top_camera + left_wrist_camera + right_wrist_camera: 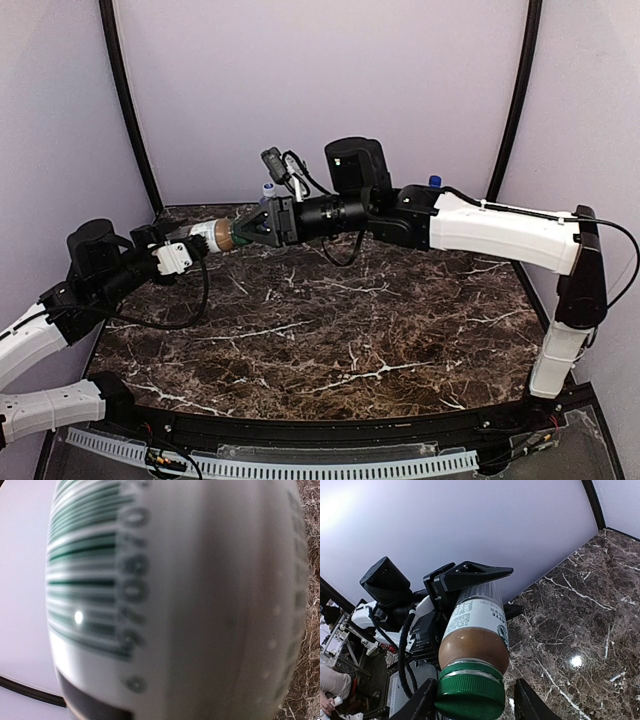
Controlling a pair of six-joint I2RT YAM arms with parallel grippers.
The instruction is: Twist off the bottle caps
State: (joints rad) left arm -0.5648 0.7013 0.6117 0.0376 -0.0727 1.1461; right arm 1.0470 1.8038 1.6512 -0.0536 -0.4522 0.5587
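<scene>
The brown coffee-drink bottle (215, 236) with a white label lies level in the air over the table's back left, and my left gripper (196, 243) is shut on its body. Its label (175, 600) fills the left wrist view, blurred. In the right wrist view the bottle (475, 645) points its green cap (470, 692) at the camera. My right gripper (472, 706) is open around that cap: one finger (422, 702) touches it, and the other finger (530, 702) stands a little off it. The left gripper's black fingers (470, 575) clamp the bottle further back.
A small clear bottle (268, 190) stands at the back wall behind the right gripper. A blue cap (434, 182) of another bottle shows behind the right arm. The dark marble table (350, 340) is ringed by pale walls and black poles.
</scene>
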